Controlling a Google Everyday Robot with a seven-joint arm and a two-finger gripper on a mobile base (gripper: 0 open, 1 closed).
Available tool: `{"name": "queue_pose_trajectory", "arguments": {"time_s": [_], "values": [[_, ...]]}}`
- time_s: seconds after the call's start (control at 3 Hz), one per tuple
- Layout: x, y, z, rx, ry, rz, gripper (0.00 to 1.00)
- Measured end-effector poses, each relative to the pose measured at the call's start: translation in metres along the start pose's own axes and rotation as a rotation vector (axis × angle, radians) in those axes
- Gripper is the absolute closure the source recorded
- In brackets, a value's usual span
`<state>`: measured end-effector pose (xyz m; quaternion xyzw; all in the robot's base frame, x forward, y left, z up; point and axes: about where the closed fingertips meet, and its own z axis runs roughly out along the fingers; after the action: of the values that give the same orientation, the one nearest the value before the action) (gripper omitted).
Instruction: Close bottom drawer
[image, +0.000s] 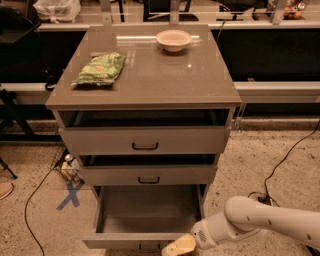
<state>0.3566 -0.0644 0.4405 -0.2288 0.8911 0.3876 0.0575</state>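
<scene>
The bottom drawer (145, 214) is the lowest of three grey-taupe drawers in the cabinet and stands pulled far out, its inside bare. Its low front panel (135, 242) runs along the bottom of the view, and the small black handle is just above the frame's edge. My gripper (178, 247) is at the drawer's front right corner, right against the front panel, on the end of my white arm (265, 222), which reaches in from the right.
The top drawer (145, 140) and middle drawer (148, 175) are each slightly ajar. On the cabinet top lie a green snack bag (100, 68) and a white bowl (173, 39). Cables (280, 165) and a blue floor cross (70, 195) flank the cabinet.
</scene>
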Motion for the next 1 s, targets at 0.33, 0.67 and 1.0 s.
{"name": "queue_pose_trajectory", "arguments": {"time_s": [0.33,0.67,1.0], "values": [[0.009,-0.022,0.046,-0.037,-0.014,0.040,0.00],[0.026,-0.041,0.102,-0.098,-0.017,0.096,0.00],[0.026,-0.048,0.108,-0.102,-0.045,0.095,0.02]]}}
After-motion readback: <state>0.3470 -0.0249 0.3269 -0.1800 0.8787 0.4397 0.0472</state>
